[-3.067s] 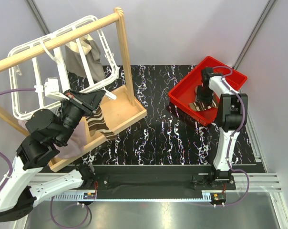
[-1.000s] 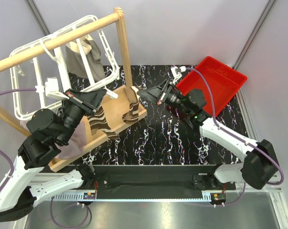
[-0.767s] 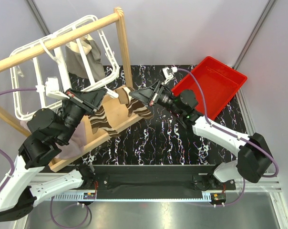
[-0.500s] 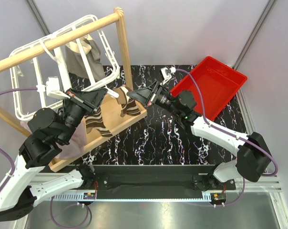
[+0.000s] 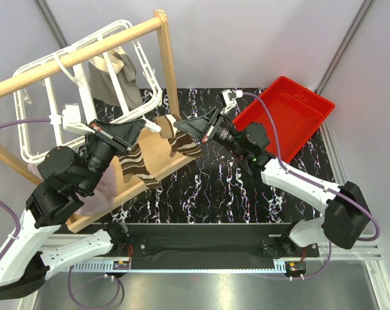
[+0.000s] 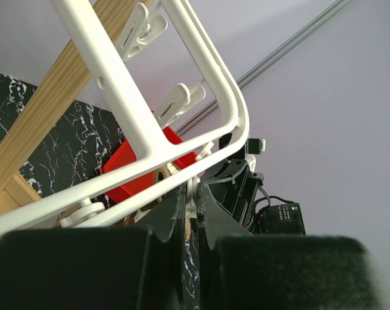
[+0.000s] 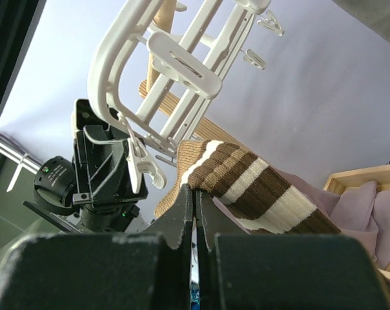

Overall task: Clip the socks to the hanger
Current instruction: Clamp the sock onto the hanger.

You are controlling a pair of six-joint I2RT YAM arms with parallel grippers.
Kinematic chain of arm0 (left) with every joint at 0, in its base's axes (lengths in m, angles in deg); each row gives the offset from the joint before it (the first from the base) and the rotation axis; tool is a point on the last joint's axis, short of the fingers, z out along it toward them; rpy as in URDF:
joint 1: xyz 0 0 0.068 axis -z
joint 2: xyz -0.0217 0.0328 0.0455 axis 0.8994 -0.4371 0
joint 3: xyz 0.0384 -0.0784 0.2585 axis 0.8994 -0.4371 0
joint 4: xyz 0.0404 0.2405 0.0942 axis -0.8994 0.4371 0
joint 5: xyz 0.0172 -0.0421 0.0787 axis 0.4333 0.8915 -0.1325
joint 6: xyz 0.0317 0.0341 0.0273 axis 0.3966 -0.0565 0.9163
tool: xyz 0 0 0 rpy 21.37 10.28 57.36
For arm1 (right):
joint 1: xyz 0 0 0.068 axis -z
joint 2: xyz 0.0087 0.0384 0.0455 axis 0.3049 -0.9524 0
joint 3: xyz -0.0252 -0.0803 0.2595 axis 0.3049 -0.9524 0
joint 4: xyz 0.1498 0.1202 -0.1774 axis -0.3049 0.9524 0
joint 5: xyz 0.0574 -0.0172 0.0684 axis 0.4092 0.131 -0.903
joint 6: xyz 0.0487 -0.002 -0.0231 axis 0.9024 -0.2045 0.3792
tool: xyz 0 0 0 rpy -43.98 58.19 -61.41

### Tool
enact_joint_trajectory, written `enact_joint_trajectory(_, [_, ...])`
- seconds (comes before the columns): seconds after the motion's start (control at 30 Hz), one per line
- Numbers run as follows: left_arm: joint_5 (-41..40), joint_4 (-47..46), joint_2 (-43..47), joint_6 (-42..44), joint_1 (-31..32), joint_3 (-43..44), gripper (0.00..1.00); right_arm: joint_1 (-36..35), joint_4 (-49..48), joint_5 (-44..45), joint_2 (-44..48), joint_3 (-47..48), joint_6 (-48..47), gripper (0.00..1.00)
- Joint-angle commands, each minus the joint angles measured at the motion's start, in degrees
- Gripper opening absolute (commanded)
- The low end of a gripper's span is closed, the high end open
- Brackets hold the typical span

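The white grid hanger [image 5: 111, 29] hangs from the wooden rail; its bars fill the left wrist view [image 6: 127, 97] and show in the right wrist view [image 7: 182, 64]. My left gripper [image 5: 143, 126] [image 6: 192, 194] is shut on one of the hanger's white clips [image 7: 140, 165] at the frame's near corner. One brown sock with cream stripes [image 5: 140, 165] dangles just below that gripper. My right gripper [image 5: 183, 127] [image 7: 194, 190] is shut on the cuff edge of the other sock [image 5: 175, 137] [image 7: 259, 187] and holds it up right beside the left gripper and the clip.
The wooden rail stand [image 5: 166, 58] has a flat wooden base [image 5: 163, 155] under both grippers. A pinkish cloth [image 5: 98, 187] lies on that base. A grey-beige cloth [image 5: 114, 71] hangs on the hanger. The red bin [image 5: 292, 110] sits at the back right.
My right arm has carried its sock from the red bin over to the hanger, and in the last second raised it slightly closer to the left gripper. The left arm has stayed put.
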Motion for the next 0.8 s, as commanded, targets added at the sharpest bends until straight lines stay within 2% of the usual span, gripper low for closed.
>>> enact_joint_trajectory(0.0, [0.8, -2.7, -0.5, -0.2, -0.1, -0.3, 0.0, -0.6, -2.9, 1.2, 2.5, 1.2, -1.5, 0.0])
enact_joint_trajectory(0.77, [1.2, -2.9, -0.7, -0.1, -0.1, -0.2, 0.0, -2.3, -3.8, 0.3, 3.9, 0.7, -1.5, 0.0])
